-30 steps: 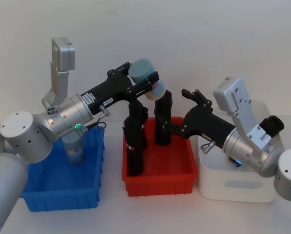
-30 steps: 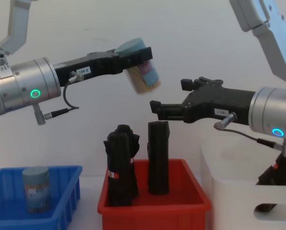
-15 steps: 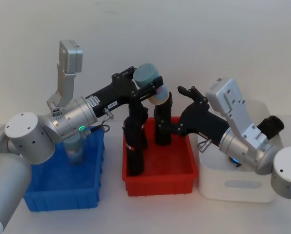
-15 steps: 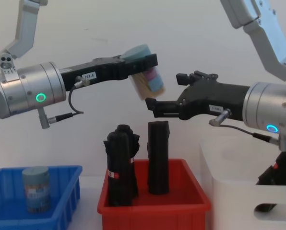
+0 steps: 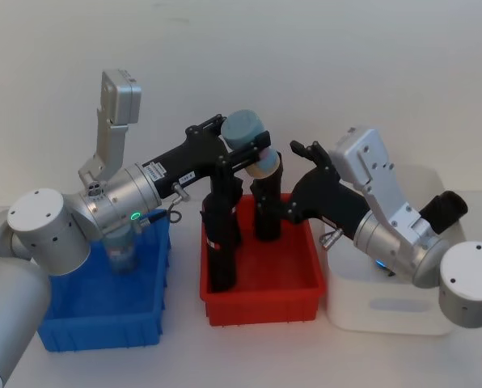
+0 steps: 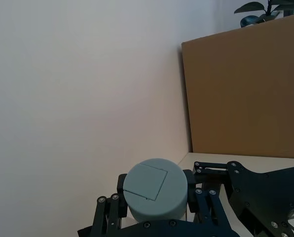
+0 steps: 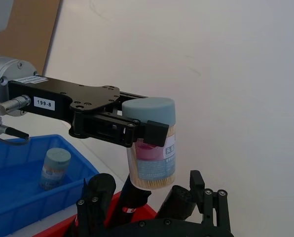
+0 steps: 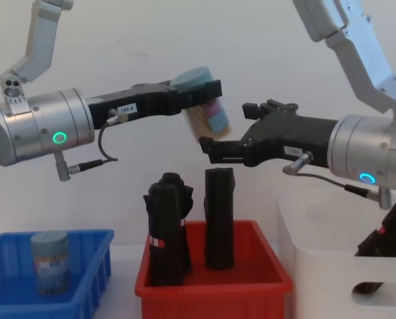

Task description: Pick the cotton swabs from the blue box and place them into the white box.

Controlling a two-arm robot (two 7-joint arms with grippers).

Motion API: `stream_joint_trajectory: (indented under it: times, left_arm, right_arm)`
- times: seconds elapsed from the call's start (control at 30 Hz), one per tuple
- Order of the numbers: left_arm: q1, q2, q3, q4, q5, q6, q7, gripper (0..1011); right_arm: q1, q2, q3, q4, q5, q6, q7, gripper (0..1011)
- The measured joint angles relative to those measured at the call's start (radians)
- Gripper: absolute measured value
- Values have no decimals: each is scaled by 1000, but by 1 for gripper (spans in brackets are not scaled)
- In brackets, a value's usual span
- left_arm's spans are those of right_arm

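One cotton swabs jar [image 5: 249, 137] [image 8: 210, 114] [image 7: 152, 148], grey-blue lid and pale sticks inside, hangs tilted in the air above the red bin, with my left gripper [image 5: 253, 150] [image 8: 201, 93] [image 7: 144, 131] shut on it just under the lid [image 6: 156, 195]. My right gripper [image 5: 291, 179] [image 8: 228, 126] [image 7: 149, 197] is open, close beside the jar on its right, its fingers apart from it. A second cotton swabs jar [image 5: 124, 246] [image 8: 50, 261] [image 7: 54, 169] stands upright in the blue box [image 5: 103, 327] [image 8: 95, 262]. The white box [image 5: 386, 311] [image 8: 331, 266] sits at the right.
A red bin [image 5: 261, 303] [image 8: 211, 292] lies between the blue and white boxes, directly under the held jar. Tall black cylinders [image 5: 222, 234] [image 8: 219, 216] stand in it, reaching up near the grippers. A white wall is behind.
My left gripper has carried the jar a little to the right. The right gripper has moved left and now sits close by the jar, still open.
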Motion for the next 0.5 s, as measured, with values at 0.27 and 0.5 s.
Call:
stream_joint_trajectory:
  times: [0.27,0.5]
  left_arm:
    - [3,1,4,-10,6,2,6,670]
    - [5,2,7,-15,8,4,10,670]
  right_arm:
    - [14,-13,-11,23,-18,13,-14,1002]
    - [32,-29,-21,52,-31,21,-35,1002]
